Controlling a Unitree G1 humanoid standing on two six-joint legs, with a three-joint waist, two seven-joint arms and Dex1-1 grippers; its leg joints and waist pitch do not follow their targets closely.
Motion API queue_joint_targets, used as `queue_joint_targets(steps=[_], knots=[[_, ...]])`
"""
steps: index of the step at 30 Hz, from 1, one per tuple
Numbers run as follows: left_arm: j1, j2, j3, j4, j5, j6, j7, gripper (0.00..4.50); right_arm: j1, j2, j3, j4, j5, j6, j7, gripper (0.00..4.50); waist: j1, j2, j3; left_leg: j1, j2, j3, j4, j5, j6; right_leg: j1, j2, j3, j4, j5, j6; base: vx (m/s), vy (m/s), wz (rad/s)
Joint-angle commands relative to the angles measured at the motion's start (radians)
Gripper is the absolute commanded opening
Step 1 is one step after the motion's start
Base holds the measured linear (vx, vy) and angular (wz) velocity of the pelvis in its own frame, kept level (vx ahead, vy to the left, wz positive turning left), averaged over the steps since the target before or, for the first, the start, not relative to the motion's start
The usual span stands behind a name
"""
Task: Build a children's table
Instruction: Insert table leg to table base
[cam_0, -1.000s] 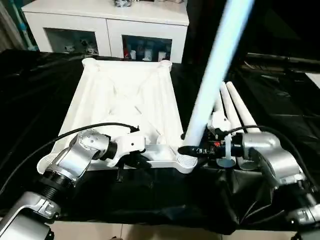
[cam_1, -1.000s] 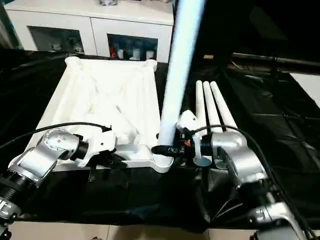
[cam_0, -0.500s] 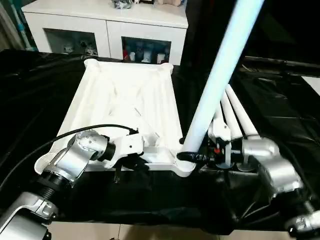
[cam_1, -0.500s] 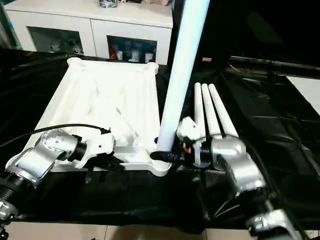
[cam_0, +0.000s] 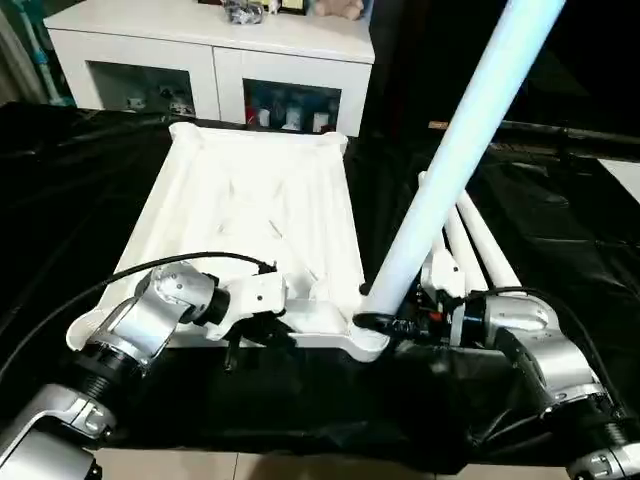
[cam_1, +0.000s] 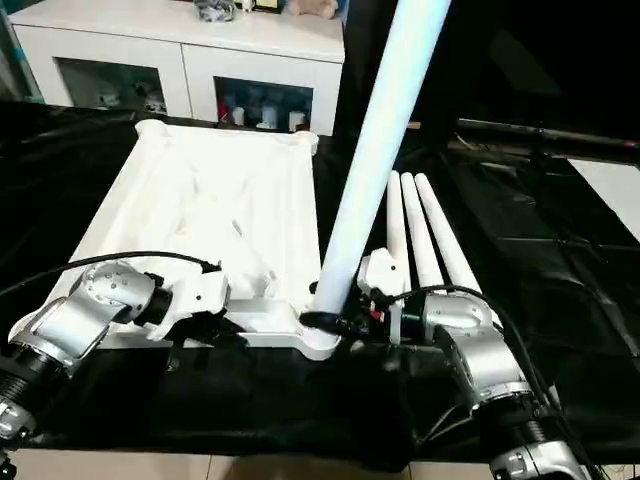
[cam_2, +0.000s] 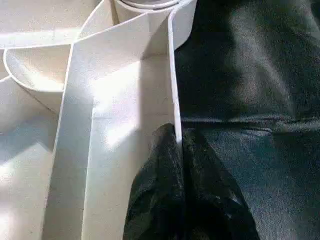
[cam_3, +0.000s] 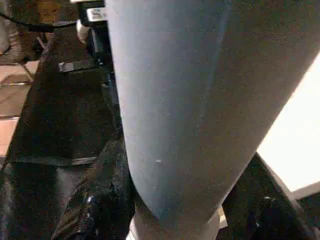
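White plastic leg (cam_0: 440, 185), clasped near its foot by the right end effector (cam_0: 385, 322), now leans further away from the left end effector (cam_0: 262, 322) than a second ago, its base at the near corner socket (cam_0: 366, 340) directly beneath that grip, so seating looks unfinished. The left end effector stays clenched on the table top's near rim (cam_2: 173, 90), three spare legs (cam_0: 470, 240) lie just beyond the right one, and no writing or brand is legible.

room light falling from above, washing table top (cam_0: 255, 215) near-white, rib detail fading in glare. raised leg (cam_0: 455, 160) glowing pale blue, softening toward 1 o'clock. black cover (cam_0: 90, 190) throwing glossy streaks at 3 o'clock. left wrist view showing hard sun patches; fingertips (cam_2: 172, 150) blurring close up.
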Motion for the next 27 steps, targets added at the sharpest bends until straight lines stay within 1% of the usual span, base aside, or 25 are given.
queue_joint_targets(steps=[1, 5, 8, 10, 11, 13, 14, 15, 16, 17, 18, 19, 20, 21, 22, 23, 24, 25, 26, 27], knots=[[-0.039, 0.025, -0.006, -0.019, -0.018, -0.057, -0.086, 0.0, 0.083, -0.042, 0.129, 0.129, -0.127, 0.049, 0.068, 1.85, -0.009, 0.027, -0.035, -0.001, 0.033, -0.007, -0.07, -0.233, 0.013, 0.035, -0.066, 0.057, -0.071, -0.079, -0.216, 0.0, 0.0, 0.0], [-0.04, 0.035, -0.014, -0.007, -0.024, -0.078, -0.126, 0.0, 0.074, -0.045, 0.133, 0.152, -0.132, 0.032, 0.079, 1.85, -0.009, 0.028, -0.033, 0.002, 0.035, -0.008, -0.073, -0.259, 0.008, 0.033, -0.066, 0.057, -0.074, -0.117, -0.212, 0.0, 0.0, 0.0], [-0.045, 0.039, -0.017, 0.005, -0.016, -0.087, -0.128, 0.0, 0.067, -0.044, 0.133, 0.167, -0.135, 0.022, 0.078, 1.85, -0.009, 0.029, -0.033, 0.004, 0.036, -0.009, -0.074, -0.273, 0.001, 0.031, -0.066, 0.057, -0.074, -0.122, -0.213, 0.0, 0.0, 0.0], [-0.049, 0.039, -0.014, 0.014, -0.009, -0.087, -0.12, 0.0, 0.061, -0.039, 0.129, 0.177, -0.134, 0.018, 0.071, 1.85, -0.01, 0.028, -0.032, 0.004, 0.035, -0.008, -0.075, -0.279, -0.001, 0.031, -0.066, 0.058, -0.074, -0.125, -0.215, 0.0, 0.0, 0.0], [-0.054, 0.038, -0.009, 0.026, -0.001, -0.087, -0.107, 0.0, 0.053, -0.027, 0.118, 0.192, -0.133, 0.018, 0.05, 1.85, -0.009, 0.027, -0.032, 0.004, 0.035, -0.008, -0.074, -0.284, -0.002, 0.031, -0.067, 0.058, -0.076, -0.136, -0.214, 0.0, 0.0, 0.0], [-0.058, 0.035, -0.001, 0.04, 0.008, -0.086, -0.088, 0.0, 0.036, -0.004, 0.098, 0.224, -0.135, 0.021, -0.001, 1.85, -0.01, 0.027, -0.029, 0.003, 0.035, -0.009, -0.077, -0.302, -0.004, 0.028, -0.067, 0.058, -0.08, -0.177, -0.208, 0.0, 0.0, 0.0], [-0.06, 0.034, 0.005, 0.048, 0.013, -0.085, -0.074, 0.0, 0.022, 0.013, 0.082, 0.254, -0.141, 0.017, -0.048, 1.85, -0.012, 0.027, -0.026, 0.005, 0.035, -0.009, -0.078, -0.329, -0.01, 0.025, -0.069, 0.058, -0.085, -0.233, -0.198, 0.0, 0.0, 0.0], [-0.062, 0.033, 0.014, 0.062, 0.02, -0.08, -0.049, 0.0, -0.006, 0.043, 0.054, 0.307, -0.144, 0.017, -0.128, 1.85, -0.015, 0.028, -0.021, 0.008, 0.034, -0.012, -0.08, -0.368, -0.018, 0.02, -0.071, 0.057, -0.092, -0.312, -0.182, 0.0, 0.0, 0.0], [-0.062, 0.032, 0.019, 0.068, 0.023, -0.078, -0.035, 0.0, -0.021, 0.058, 0.041, 0.333, -0.145, 0.017, -0.17, 1.85, -0.023, 0.029, -0.016, 0.011, 0.031, -0.017, -0.082, -0.419, -0.031, 0.016, -0.073, 0.055, -0.101, -0.413, -0.157, 0.0, 0.0, 0.0], [-0.062, 0.032, 0.02, 0.069, 0.023, -0.077, -0.033, 0.0, -0.024, 0.06, 0.038, 0.337, -0.145, 0.017, -0.176, 1.85, -0.027, 0.029, -0.014, 0.011, 0.031, -0.022, -0.083, -0.44, -0.037, 0.016, -0.076, 0.051, -0.105, -0.463, -0.142, 0.0, 0.0, 0.0], [-0.056, 0.029, 0.043, 0.077, 0.026, -0.036, 0.025, 0.0, -0.077, 0.108, 0.002, 0.421, -0.149, 0.029, -0.319, 1.85, -0.038, 0.034, -0.01, 0.018, 0.032, -0.031, -0.086, -0.492, -0.051, 0.014, -0.079, 0.046, -0.113, -0.556, -0.109, -0.051, 0.012, -0.15], [-0.054, 0.028, 0.05, 0.079, 0.028, -0.021, 0.046, 0.0, -0.095, 0.124, -0.006, 0.447, -0.151, 0.032, -0.364, 1.85, -0.054, 0.035, -0.011, 0.014, 0.029, -0.041, -0.087, -0.524, -0.064, 0.016, -0.081, 0.036, -0.117, -0.615, -0.084, -0.051, 0.012, -0.15], [-0.054, 0.028, 0.05, 0.079, 0.028, -0.021, 0.046, 0.0, -0.095, 0.124, -0.006, 0.447, -0.151, 0.032, -0.364, 1.85, -0.061, 0.036, -0.01, 0.01, 0.028, -0.046, -0.089, -0.535, -0.064, 0.019, -0.082, 0.032, -0.123, -0.63, -0.073, -0.063, 0.021, -0.24], [-0.048, 0.026, 0.063, 0.076, 0.027, 0.02, 0.077, 0.0, -0.127, 0.153, -0.018, 0.487, -0.15, 0.044, -0.432, 1.85, -0.067, 0.044, -0.014, 0.004, 0.031, -0.054, -0.092, -0.541, -0.062, 0.029, -0.085, 0.026, -0.125, -0.607, -0.067, -0.057, 0.03, -0.26], [-0.048, 0.026, 0.063, 0.076, 0.027, 0.02, 0.077, 0.0, -0.127, 0.153, -0.018, 0.487, -0.15, 0.044, -0.432, 1.85, -0.073, 0.045, -0.014, 0.002, 0.032, -0.057, -0.095, -0.548, -0.063, 0.03, -0.084, 0.025, -0.123, -0.582, -0.073, -0.057, 0.03, -0.26], [-0.035, 0.021, 0.083, 0.059, 0.023, 0.095, 0.122, 0.0, -0.173, 0.193, -0.03, 0.545, -0.153, 0.06, -0.53, 1.85, -0.078, 0.047, -0.015, 0.0, 0.033, -0.062, -0.098, -0.562, -0.062, 0.033, -0.083, 0.02, -0.124, -0.538, -0.087, -0.044, 0.029, -0.2], [-0.029, 0.019, 0.09, 0.046, 0.028, 0.136, 0.146, 0.0, -0.196, 0.213, -0.034, 0.573, -0.154, 0.067, -0.577, 1.85, -0.085, 0.048, -0.01, 0.004, 0.033, -0.063, -0.099, -0.584, -0.065, 0.023, -0.082, 0.018, -0.122, -0.513, -0.109, 0.0, 0.0, 0.0], [-0.023, 0.016, 0.092, 0.031, 0.04, 0.174, 0.174, 0.0, -0.215, 0.23, -0.04, 0.596, -0.152, 0.075, -0.615, 1.85, -0.092, 0.049, -0.008, 0.013, 0.031, -0.064, -0.097, -0.618, -0.068, 0.017, -0.081, 0.014, -0.127, -0.533, -0.11, 0.0, 0.0, 0.0], [-0.017, 0.011, 0.095, 0.012, 0.055, 0.218, 0.205, 0.0, -0.234, 0.246, -0.045, 0.621, -0.151, 0.078, -0.654, 1.85, -0.096, 0.05, -0.008, 0.015, 0.031, -0.065, -0.096, -0.63, -0.07, 0.018, -0.081, 0.011, -0.128, -0.54, -0.108, 0.0, 0.0, 0.0], [-0.006, -0.001, 0.101, -0.021, 0.066, 0.279, 0.238, 0.0, -0.254, 0.264, -0.053, 0.647, -0.147, 0.079, -0.693, 1.85, -0.1, 0.053, -0.007, 0.017, 0.031, -0.065, -0.096, -0.64, -0.069, 0.017, -0.082, 0.01, -0.131, -0.54, -0.105, 0.0, 0.0, 0.0]])
